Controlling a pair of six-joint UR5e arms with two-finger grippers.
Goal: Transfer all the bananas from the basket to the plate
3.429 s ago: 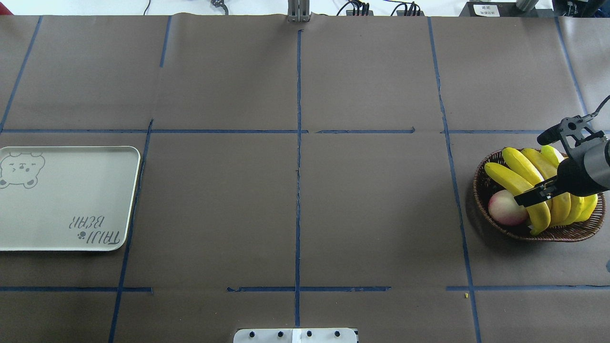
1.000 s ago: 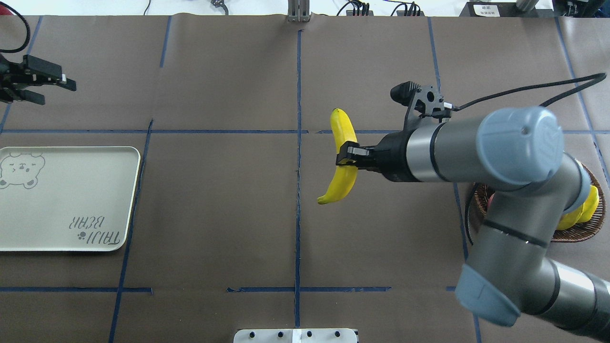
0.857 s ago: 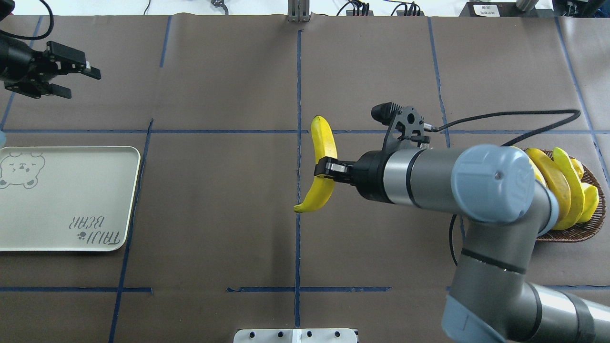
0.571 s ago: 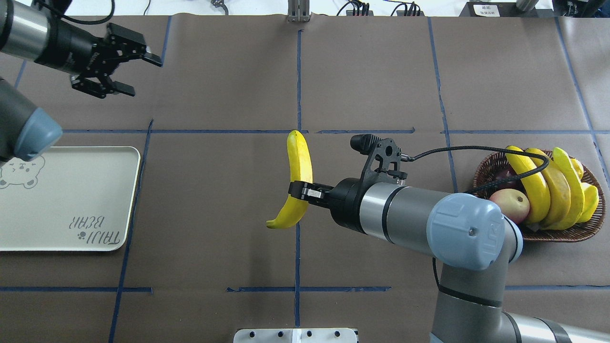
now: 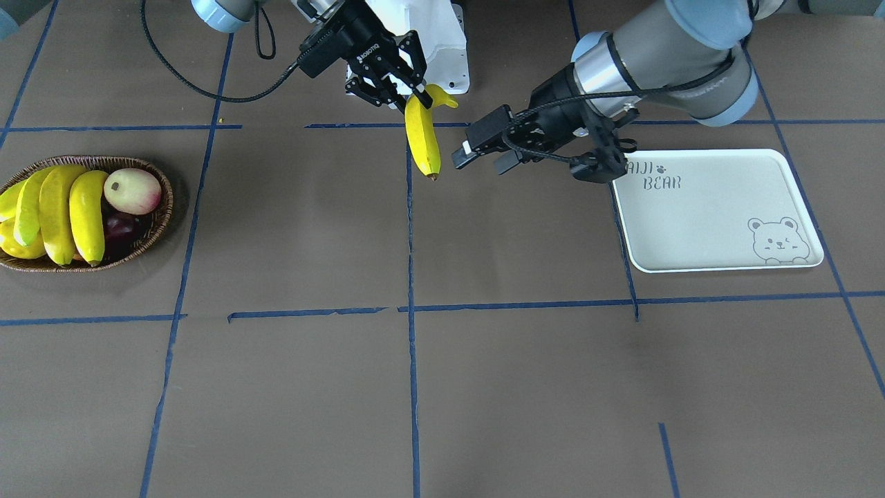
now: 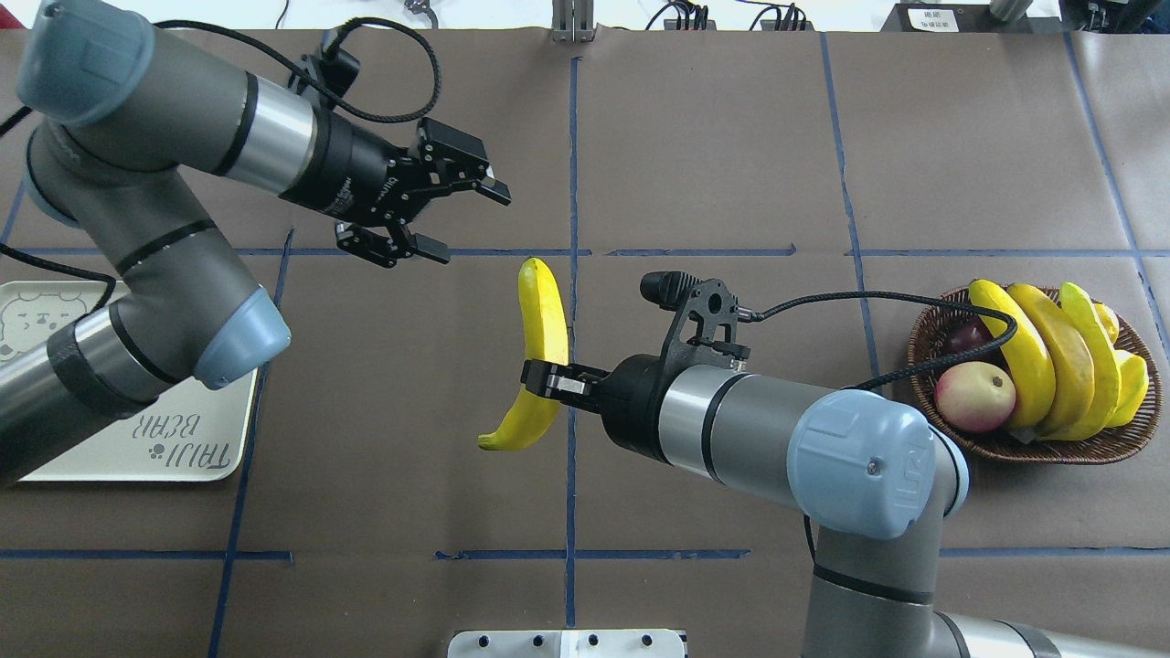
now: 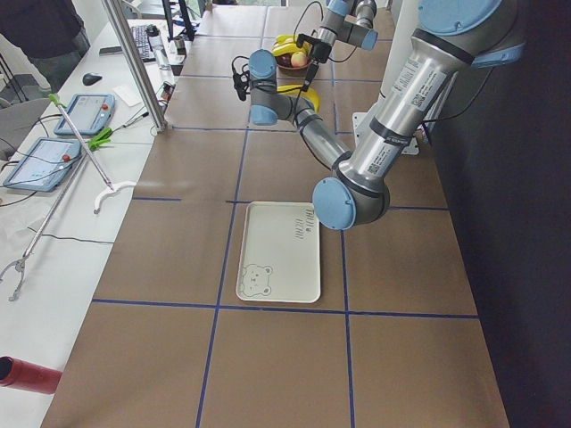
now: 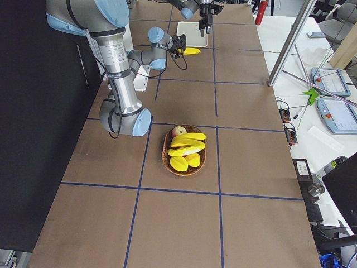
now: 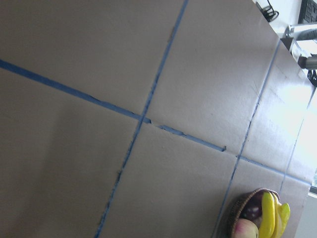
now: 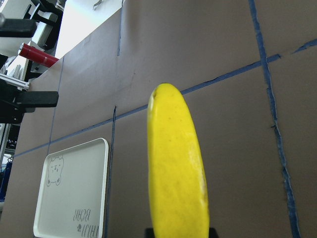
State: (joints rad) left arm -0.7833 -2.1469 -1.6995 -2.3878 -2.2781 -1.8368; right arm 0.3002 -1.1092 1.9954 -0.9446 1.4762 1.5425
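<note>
Pinching the banana (image 6: 546, 311) with my right pincer (image 6: 539, 376), I reckoned the spread left pincer (image 6: 475, 226) should take its free end.

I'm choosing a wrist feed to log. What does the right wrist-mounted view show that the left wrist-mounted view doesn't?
Only the right wrist view: the held banana up close, and the plate at lower left. Only the left wrist view: the basket with its remaining bananas, at the bottom edge. Both: the brown table crossed by blue tape lines.
</note>
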